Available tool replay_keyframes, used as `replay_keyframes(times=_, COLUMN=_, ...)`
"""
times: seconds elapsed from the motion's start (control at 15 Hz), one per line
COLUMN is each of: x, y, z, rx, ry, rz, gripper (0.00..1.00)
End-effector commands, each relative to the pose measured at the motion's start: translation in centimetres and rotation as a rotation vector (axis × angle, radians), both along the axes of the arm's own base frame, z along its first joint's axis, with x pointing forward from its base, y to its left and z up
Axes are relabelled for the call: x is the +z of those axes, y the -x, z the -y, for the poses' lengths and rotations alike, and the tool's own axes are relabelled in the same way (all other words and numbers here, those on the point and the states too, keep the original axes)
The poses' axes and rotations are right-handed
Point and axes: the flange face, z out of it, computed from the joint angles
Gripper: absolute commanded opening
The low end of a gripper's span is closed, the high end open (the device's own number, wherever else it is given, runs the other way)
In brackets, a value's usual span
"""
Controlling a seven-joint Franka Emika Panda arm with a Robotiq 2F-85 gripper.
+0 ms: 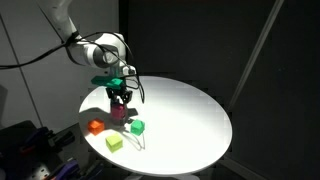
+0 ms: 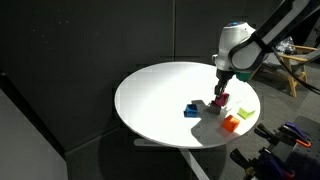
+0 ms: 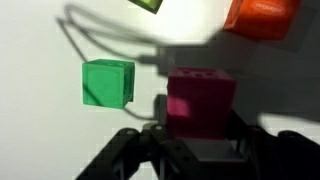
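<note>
Fingers [image 3: 160,112] clasping magenta block [image 3: 202,100], green block [image 3: 107,82] beside, orange block [image 3: 262,15] beyond

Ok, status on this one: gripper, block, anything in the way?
Gripper raised, jaws astride magenta block; closure unclear. Green block close beside, not touching. Orange block further off; nothing blocking.
</note>
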Motion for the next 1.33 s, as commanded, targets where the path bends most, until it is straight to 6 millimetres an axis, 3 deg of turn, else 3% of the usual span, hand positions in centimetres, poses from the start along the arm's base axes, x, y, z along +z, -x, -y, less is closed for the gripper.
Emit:
replay_keyframes(times=0.0, x=0.2, y=-0.9, z=0.1, rx=0.034, ry=0.016, rz=-0.011, gripper=0.31)
replay_keyframes(times=0.2, x=0.0, y=-0.9, z=0.1, rx=0.031, ry=0.014, rz=-0.015, gripper=0.31)
replay_keyframes(times=0.27, x=-0.1, y=-0.9, z=0.2, rx=0.027, ry=0.016, rz=-0.015, gripper=0.81)
replay_keyframes(times=0.33, x=-0.2, y=-0.9, z=0.2, rx=0.026, ry=0.016, rz=-0.017, gripper=0.82)
replay_keyframes(times=0.47, x=-0.3, y=-0.8, z=0.4, rx=0.015, ry=0.017, rz=-0.018, gripper=0.97)
replay_keyframes(times=0.8, x=0.1, y=0.2, z=0.6, rx=-0.033, ry=0.005, rz=-0.032, gripper=1.00)
replay_keyframes(times=1.27, x=1.5, y=3.2, z=0.3, rx=-0.163, ry=-0.016, rz=-0.067, gripper=1.00)
